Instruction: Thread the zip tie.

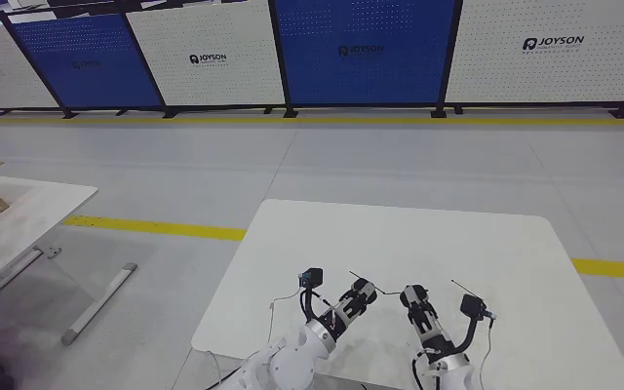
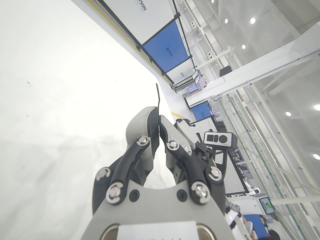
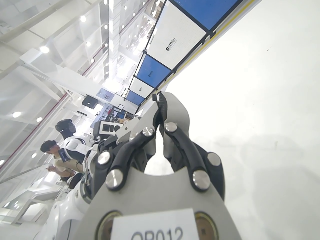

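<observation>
A thin black zip tie (image 1: pixel 387 291) spans the short gap between my two grippers, low over the near part of the white table (image 1: pixel 390 234). My left gripper (image 1: pixel 363 289) is shut on the strap. In the left wrist view the strap's tail (image 2: pixel 158 96) sticks out past the closed fingertips of the left gripper (image 2: pixel 158 116). My right gripper (image 1: pixel 413 294) sits close beside it. In the right wrist view the right gripper (image 3: pixel 160 106) is shut, with a small black end of the zip tie (image 3: pixel 155 97) showing at its tip.
The table's far half is bare white surface. A second white table (image 1: pixel 39 205) stands off to the left across open floor. Blue and white panels (image 1: pixel 361 49) line the back, behind a yellow floor line (image 1: pixel 156 227).
</observation>
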Motion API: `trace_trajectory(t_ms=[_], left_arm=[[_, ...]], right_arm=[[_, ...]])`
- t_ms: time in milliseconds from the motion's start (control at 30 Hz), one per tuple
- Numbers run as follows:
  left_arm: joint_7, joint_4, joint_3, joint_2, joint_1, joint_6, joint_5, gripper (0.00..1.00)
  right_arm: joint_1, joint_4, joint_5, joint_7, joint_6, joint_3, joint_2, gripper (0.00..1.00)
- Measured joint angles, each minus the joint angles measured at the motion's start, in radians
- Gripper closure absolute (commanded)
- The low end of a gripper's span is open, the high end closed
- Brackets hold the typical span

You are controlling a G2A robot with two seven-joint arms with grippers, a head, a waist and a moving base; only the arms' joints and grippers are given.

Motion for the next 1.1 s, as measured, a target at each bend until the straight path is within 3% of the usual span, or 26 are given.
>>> trace_trajectory(t_ms=[1100], left_arm=[[0.000,0.000,0.000,0.000,0.000,0.000,0.000,1.00]], right_arm=[[0.011,0.013,-0.035,0.004,0.024,-0.003,-0.023,1.00]])
